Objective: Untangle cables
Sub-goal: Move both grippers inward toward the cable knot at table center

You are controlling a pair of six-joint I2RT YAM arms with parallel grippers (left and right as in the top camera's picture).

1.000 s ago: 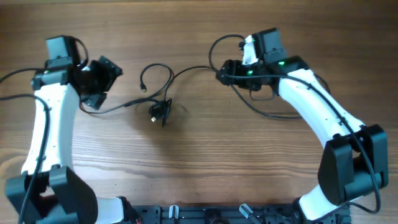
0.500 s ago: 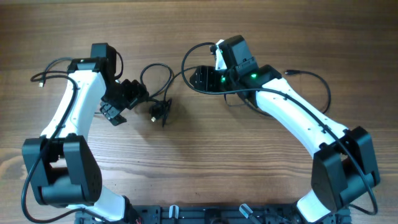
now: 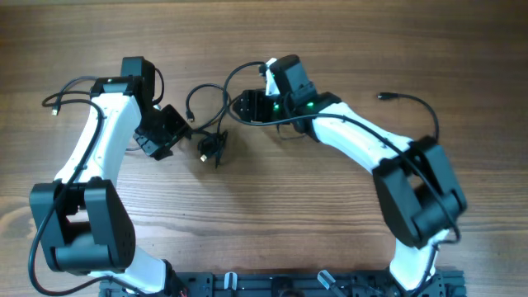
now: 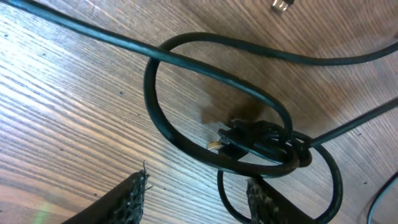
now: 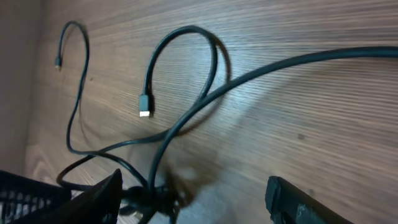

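Brown wood makes up the table (image 3: 272,223), and the cables (image 3: 213,148) lie on it near the middle, between the two arms. They are thin and black. They bunch into a small tight knot (image 4: 267,140), and loose loops curl out from it across the wood.

The left gripper (image 3: 175,134) sits just beside the knot, on its left side. From the left wrist camera, its two fingers (image 4: 134,199) stand partly apart. Nothing is pinched between them. One big loop lies on the table in front of them, and a small loop pokes into the gap. The right-hand finger is very near the knot, but I cannot tell if it touches.

The right gripper (image 3: 243,107) is above the knot, a little to the right, close to a long cable that runs off to the side. From the right wrist camera, its fingers (image 5: 93,199) stand wide apart and hold nothing. A cable end with a small silver plug (image 5: 145,106) lies on the wood ahead of them, at the tip of a curved hook shape. Another thin cable with a tiny plug (image 5: 57,62) bends away farther back.
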